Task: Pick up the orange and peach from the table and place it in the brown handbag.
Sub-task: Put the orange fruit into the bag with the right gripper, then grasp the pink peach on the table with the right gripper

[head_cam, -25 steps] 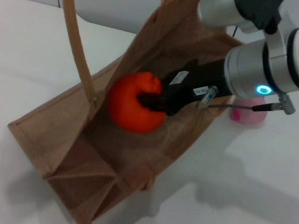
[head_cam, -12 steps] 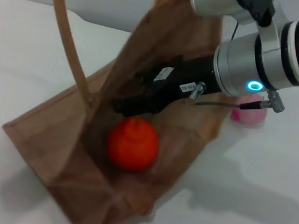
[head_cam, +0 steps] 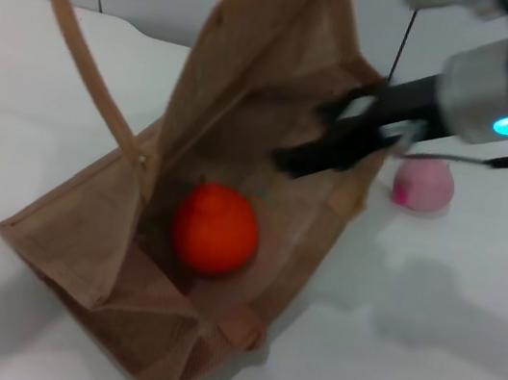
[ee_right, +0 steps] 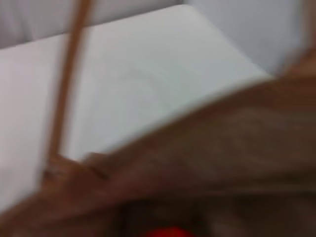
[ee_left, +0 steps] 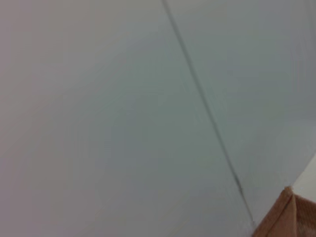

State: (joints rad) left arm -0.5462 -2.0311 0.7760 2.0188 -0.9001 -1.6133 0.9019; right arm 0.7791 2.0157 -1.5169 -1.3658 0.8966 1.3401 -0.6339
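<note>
The orange (head_cam: 216, 229) lies inside the brown handbag (head_cam: 168, 322), on its lower wall, free of any grip. My right gripper (head_cam: 324, 148) is open and empty, its black fingers just over the bag's right rim, up and right of the orange. Just beyond that rim the pale pink peach (head_cam: 423, 185) rests on the white table, partly behind the gripper's cable. In the right wrist view the bag's brown weave (ee_right: 232, 148) fills the lower part, with a sliver of the orange (ee_right: 165, 232) at the edge. My left gripper is out of view.
One long bag handle (head_cam: 82, 54) arcs up at the left and shows in the right wrist view as the handle (ee_right: 66, 84). White table (head_cam: 437, 377) surrounds the bag. The left wrist view shows a grey wall and a brown bag corner (ee_left: 289, 217).
My right gripper let go of the orange, which dropped to the bag's lower wall. The gripper then drew back a little up and right, and the bag shifted slightly.
</note>
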